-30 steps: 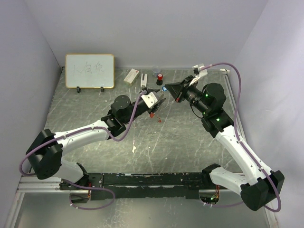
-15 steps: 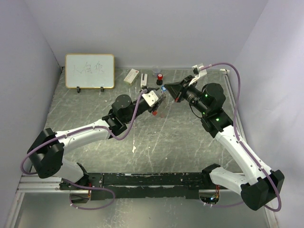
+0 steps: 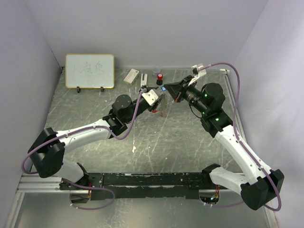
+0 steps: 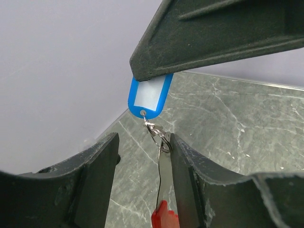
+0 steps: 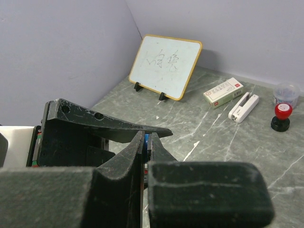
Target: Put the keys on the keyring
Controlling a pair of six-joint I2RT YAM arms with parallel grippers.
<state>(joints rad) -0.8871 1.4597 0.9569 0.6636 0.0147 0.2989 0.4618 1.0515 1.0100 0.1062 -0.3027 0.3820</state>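
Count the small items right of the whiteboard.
4: a pale box, a white bar beside it, a red-topped black bottle, and a clear jar behind that. Others may be hidden.

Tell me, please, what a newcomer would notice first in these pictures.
First comes the blue tag, pinched by the right arm's fingers in the air over the far middle of the table, with a small metal ring hanging under it. The ring sits at the tips of the left arm's fingers, which stand apart, above a red piece. A whiteboard stands at the table's far left.
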